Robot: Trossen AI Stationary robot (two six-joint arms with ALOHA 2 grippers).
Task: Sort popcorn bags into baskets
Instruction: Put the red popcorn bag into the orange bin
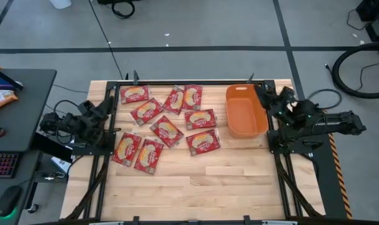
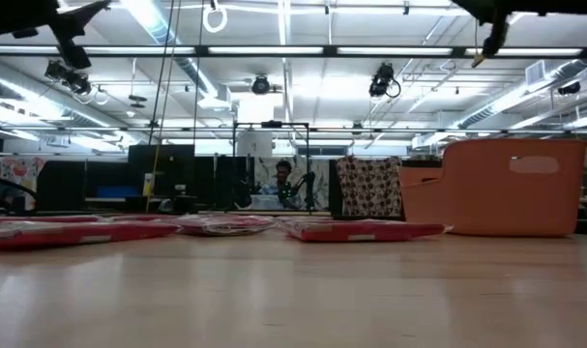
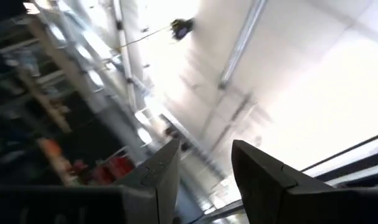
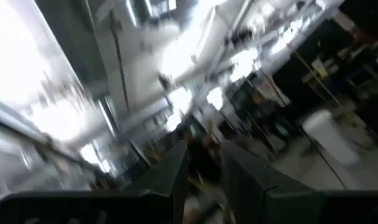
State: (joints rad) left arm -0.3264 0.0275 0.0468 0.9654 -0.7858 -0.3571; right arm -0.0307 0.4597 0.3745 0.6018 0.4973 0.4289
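1. Nine popcorn bags (image 1: 167,128) lie flat on the wooden table (image 1: 195,187), scattered from the upper left to the centre of the high view; some sit square to the table edge, others are tilted, and a few touch or slightly overlap at their corners

2. The orange basket (image 1: 246,131) stands at the upper right of the high view, just right of the nearest packets and apart from them; it looks empty, so by my reading the sorting has not yet begun

3. The left gripper (image 3: 204,171) is raised off the table at the left edge of the high view, its camera pointing toward the ceiling; its fingers stand apart with a clear gap and hold nothing

4. The right gripper (image 4: 204,165) sits at the right edge of the high view, beside the basket and likewise tilted upward; its fingers are slightly parted and hold nothing

5. Handling, as a judgement: each packet looks light, thin and flexible, with a glossy wrapper that may be slippery; in the low view they barely rise above the table, so a pinch from above has little to bite on

6. The best hold is probably a free outer edge or corner of a packet that lies clear of its neighbours, such as the one nearest the basket (image 1: 203,142), so that a lift does not drag another along

7. Each packet shows a yellow-orange picture on red, but no brand name or other writing can be read in any view
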